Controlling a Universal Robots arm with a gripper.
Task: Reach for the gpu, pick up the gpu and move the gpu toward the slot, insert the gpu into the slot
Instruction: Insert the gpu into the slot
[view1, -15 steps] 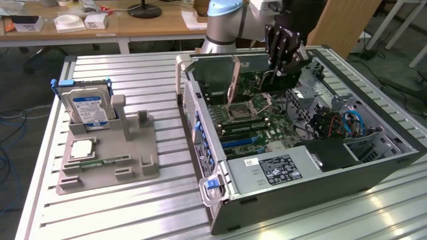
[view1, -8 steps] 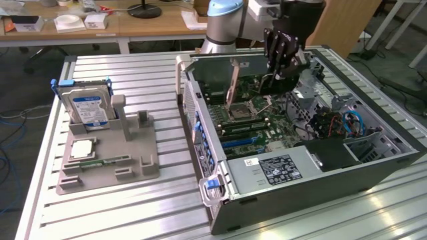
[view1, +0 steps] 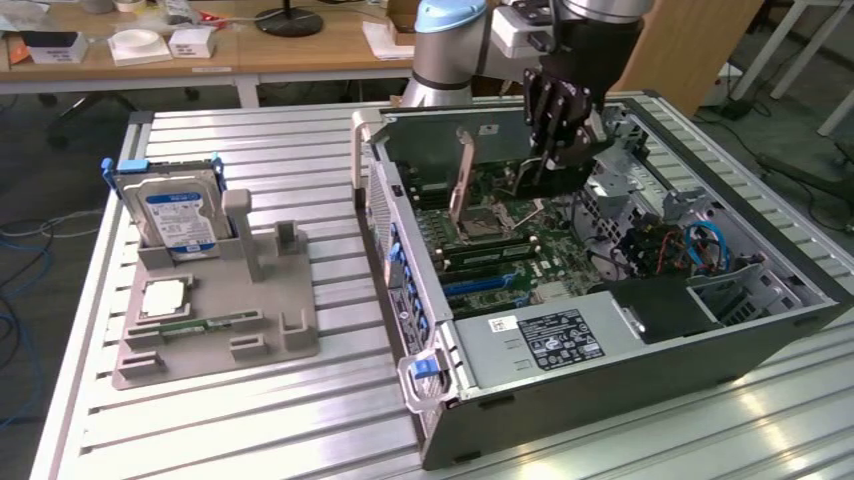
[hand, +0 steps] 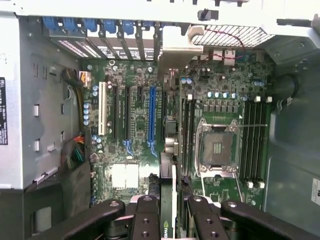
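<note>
The gpu (hand: 175, 49) is showing a pale, dull metal bracket — the gripper (hand: 170, 207) is looking matt black, the case (view1: 641, 390) smooth grey metal, the ribbed table (view1: 240, 420) gleaming bare metal.

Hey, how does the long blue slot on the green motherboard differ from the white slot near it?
The blue plastic slot is longer than the white plastic slot. The blue one lies nearer the square silver CPU socket; the white one lies nearer the bundle of coloured cables. Both are narrow, run parallel and stand empty.
</note>
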